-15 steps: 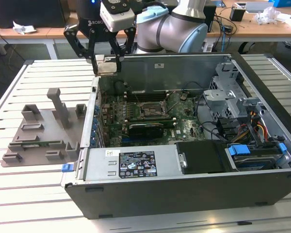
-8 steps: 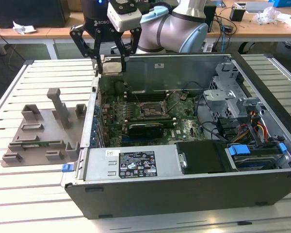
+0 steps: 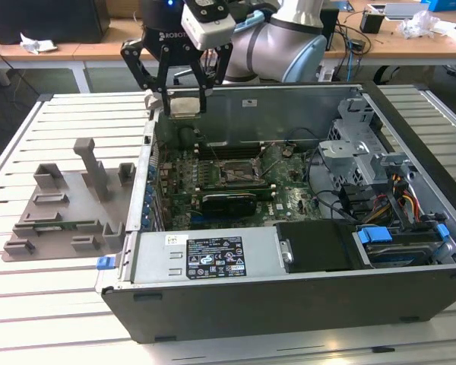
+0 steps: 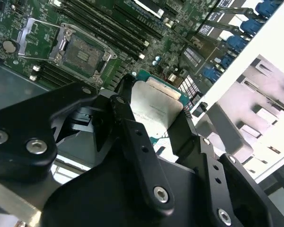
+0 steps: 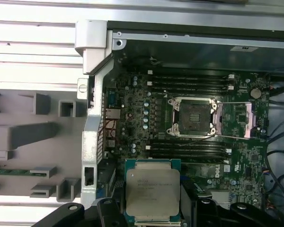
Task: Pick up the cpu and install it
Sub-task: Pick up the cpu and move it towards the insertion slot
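Silver cpu (image 3: 184,105) is clamped between my claw's (image 3: 183,111) fingers, in the air over the case (image 3: 289,308) edge. I see the socket (image 5: 194,116) below, well apart from it.

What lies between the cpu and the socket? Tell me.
In the first wrist view, dark memory slots lie between the cpu and the socket.

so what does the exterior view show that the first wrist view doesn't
Exterior view adds: the arm, the drive cage and the coloured cables. First wrist view adds: the silver top and green rim of the cpu, seen face-on. Shared: the cpu held in the jaws, the open socket on the motherboard, and the grey tray beside the case.
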`<state>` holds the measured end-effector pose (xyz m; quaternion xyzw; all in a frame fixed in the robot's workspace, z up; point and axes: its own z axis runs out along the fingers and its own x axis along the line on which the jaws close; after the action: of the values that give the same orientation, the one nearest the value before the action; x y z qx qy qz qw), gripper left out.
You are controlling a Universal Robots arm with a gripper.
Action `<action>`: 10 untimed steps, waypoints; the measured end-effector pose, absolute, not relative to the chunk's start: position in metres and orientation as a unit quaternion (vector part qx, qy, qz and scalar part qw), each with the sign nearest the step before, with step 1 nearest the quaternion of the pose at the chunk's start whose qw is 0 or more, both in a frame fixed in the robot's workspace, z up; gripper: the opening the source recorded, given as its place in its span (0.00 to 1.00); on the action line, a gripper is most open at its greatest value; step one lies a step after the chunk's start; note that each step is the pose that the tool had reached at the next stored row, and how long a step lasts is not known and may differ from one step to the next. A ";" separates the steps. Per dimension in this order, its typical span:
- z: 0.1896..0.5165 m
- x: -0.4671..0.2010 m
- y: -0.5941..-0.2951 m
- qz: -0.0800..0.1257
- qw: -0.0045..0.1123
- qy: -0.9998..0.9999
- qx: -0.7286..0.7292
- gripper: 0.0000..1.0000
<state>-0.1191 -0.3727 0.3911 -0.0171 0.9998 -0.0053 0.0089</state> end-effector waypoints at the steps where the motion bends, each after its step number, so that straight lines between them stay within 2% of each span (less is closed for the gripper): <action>1: 0.391 -0.116 -0.373 -0.005 0.009 1.000 -0.017 0.55; 10: 0.390 -0.099 -0.373 -0.005 0.009 1.000 -0.017 0.55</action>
<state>-0.0989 -0.3726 0.3903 -0.0171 0.9998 -0.0053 0.0089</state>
